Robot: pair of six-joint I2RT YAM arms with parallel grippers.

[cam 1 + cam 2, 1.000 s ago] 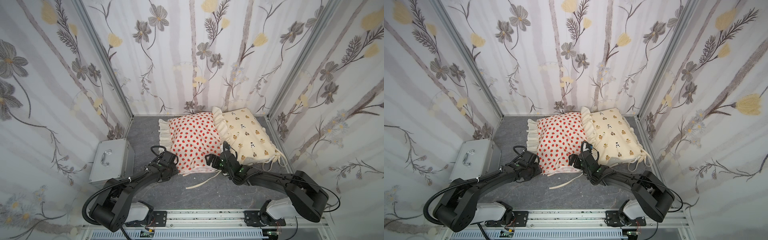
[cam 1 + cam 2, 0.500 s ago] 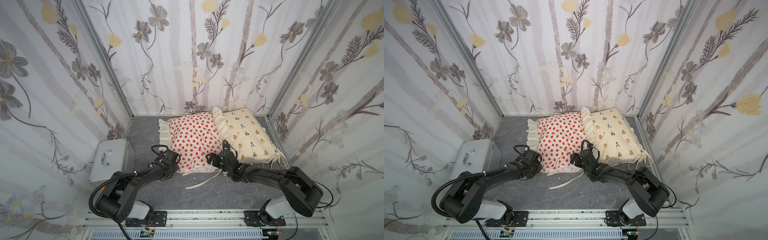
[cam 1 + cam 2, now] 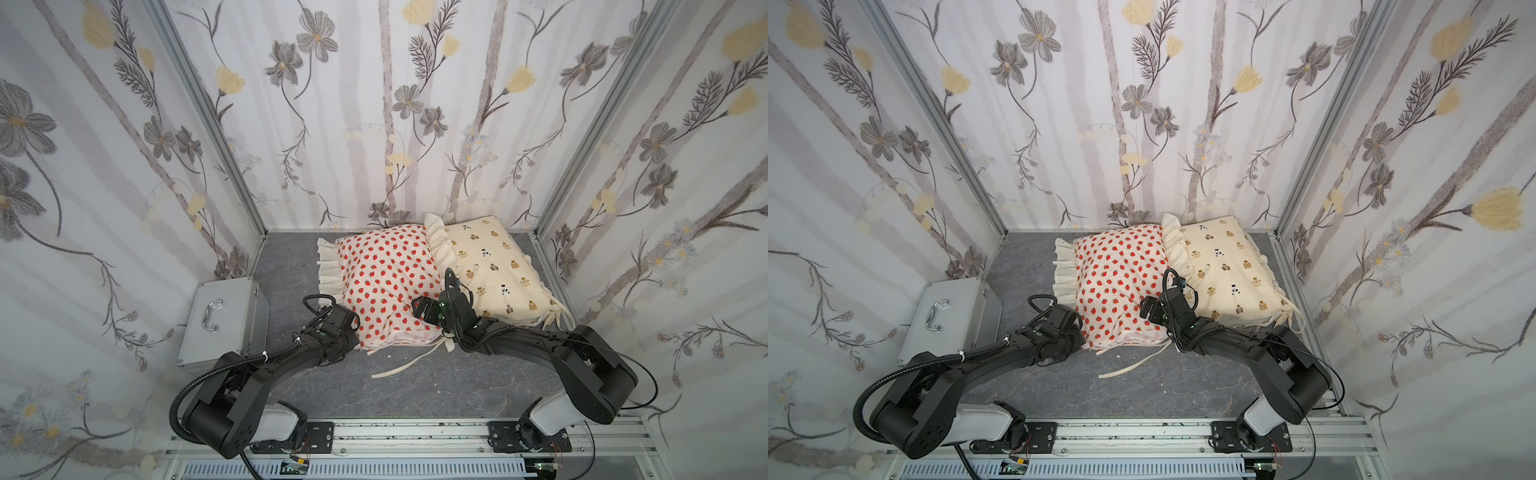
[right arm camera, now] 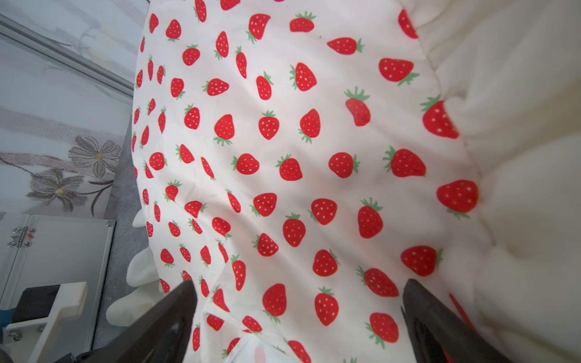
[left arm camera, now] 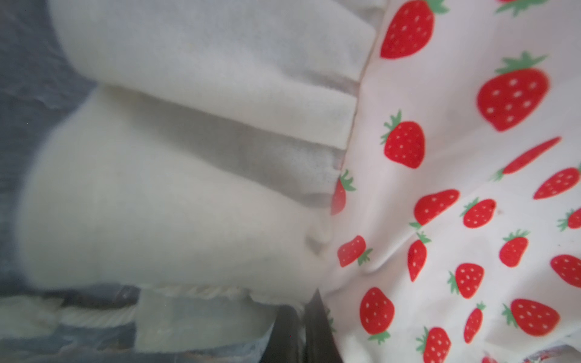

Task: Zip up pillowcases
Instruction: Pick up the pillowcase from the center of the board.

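The strawberry pillowcase (image 3: 386, 278) (image 3: 1121, 278) lies mid-floor, its right ruffle overlapping the bear pillowcase (image 3: 494, 266) (image 3: 1225, 266) beside it. My left gripper (image 3: 353, 326) (image 3: 1077, 324) is pressed into the strawberry pillowcase's near-left corner. In the left wrist view my left gripper (image 5: 301, 301) has its fingers together at the seam between ruffle (image 5: 188, 188) and strawberry fabric (image 5: 440, 220), with a pale sliver pinched between them. My right gripper (image 3: 422, 309) (image 4: 298, 314) hovers open over the strawberry pillowcase's near-right part. Its fingers (image 4: 176, 314) stand wide apart, holding nothing. No zipper shows.
A silver metal case (image 3: 222, 320) (image 3: 951, 320) with a handle sits against the left wall. A loose cream tie (image 3: 399, 368) trails on the grey floor in front of the pillowcases. Flowered walls close in on three sides.
My left gripper has closed at the strawberry pillowcase's near-left corner after easing in toward it. My right gripper stays open and has hardly moved.
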